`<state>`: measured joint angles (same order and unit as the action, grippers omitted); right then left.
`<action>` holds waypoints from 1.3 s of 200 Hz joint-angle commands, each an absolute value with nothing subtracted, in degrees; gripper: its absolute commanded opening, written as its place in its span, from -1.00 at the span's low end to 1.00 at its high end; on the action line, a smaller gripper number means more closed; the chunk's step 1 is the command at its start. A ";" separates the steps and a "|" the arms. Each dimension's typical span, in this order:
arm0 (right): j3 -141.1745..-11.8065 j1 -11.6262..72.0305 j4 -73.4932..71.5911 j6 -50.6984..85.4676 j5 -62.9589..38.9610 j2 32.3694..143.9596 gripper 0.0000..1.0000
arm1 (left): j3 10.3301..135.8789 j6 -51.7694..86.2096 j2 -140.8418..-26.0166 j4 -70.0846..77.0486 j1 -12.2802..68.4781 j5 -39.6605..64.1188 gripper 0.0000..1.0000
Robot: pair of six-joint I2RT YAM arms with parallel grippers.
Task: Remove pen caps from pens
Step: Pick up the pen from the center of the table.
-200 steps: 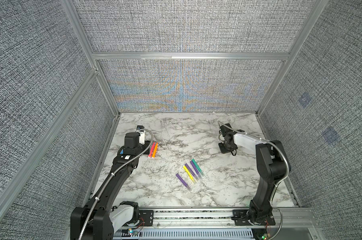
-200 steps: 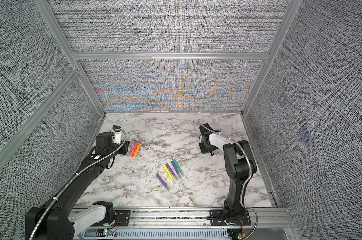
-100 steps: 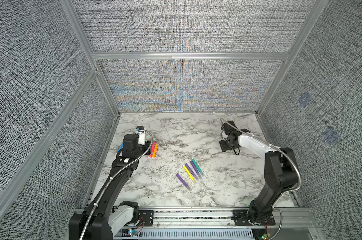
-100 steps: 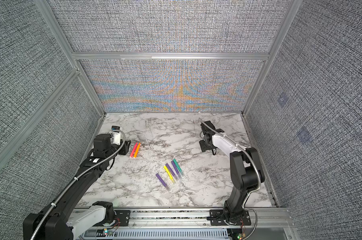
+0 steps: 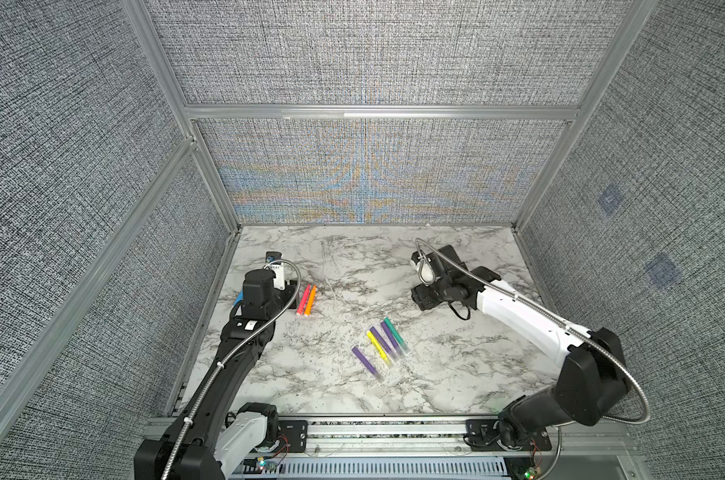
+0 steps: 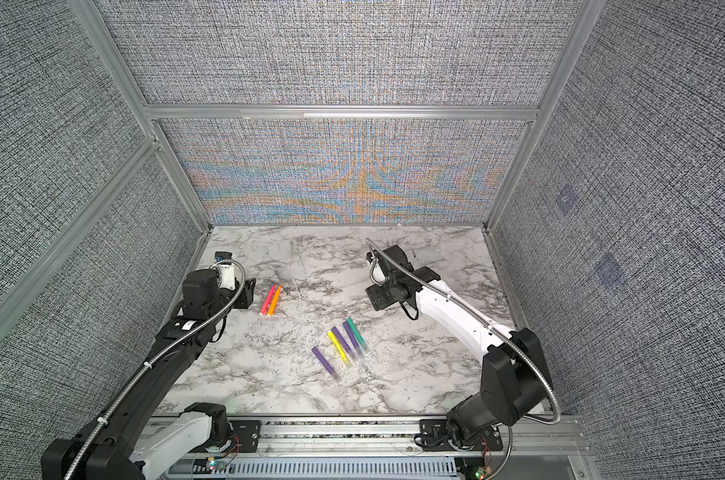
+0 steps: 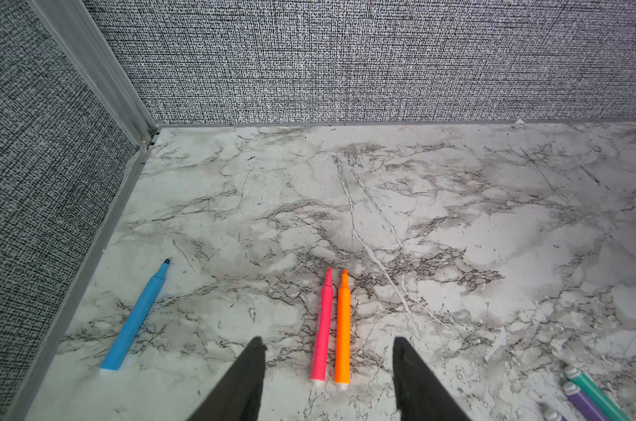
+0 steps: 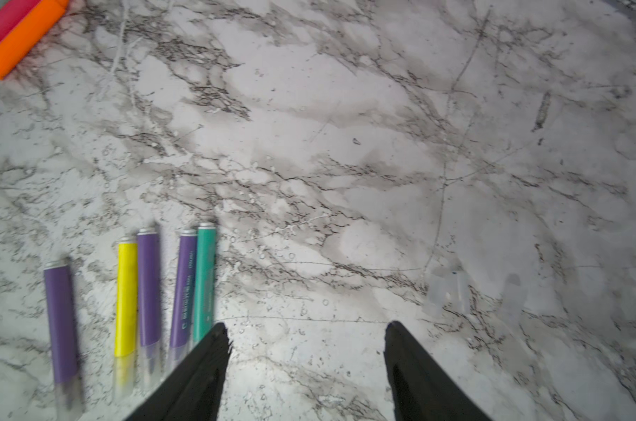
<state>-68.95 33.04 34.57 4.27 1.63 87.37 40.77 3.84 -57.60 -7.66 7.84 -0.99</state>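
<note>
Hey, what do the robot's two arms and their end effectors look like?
The left arm and right arm mix black joints with white links; a silver flexible hose runs along each. The left end effector and right end effector have black tapered fingers.

Pens (image 5: 366,361) look matt plastic, tabletop (image 5: 456,374) smooth marble (walls (image 5: 373,54) woven cloth).

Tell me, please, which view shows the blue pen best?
The left wrist view: the blue pen lies whole, tip bare, beside the wall. In a top view only a sliver peeks out behind the left arm; the right wrist view misses it.
</note>
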 commanded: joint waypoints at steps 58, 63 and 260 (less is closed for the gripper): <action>-65.52 41.94 28.96 6.94 -4.58 94.00 0.21 | 39.51 5.37 -55.42 -4.27 7.82 0.78 0.15; -65.90 42.33 29.29 7.03 -3.51 94.87 0.17 | 39.48 5.42 -55.44 -4.25 7.82 0.79 0.15; -65.74 44.59 28.83 8.44 7.17 108.28 -0.59 | 38.80 5.11 -54.98 -3.52 7.78 1.18 0.19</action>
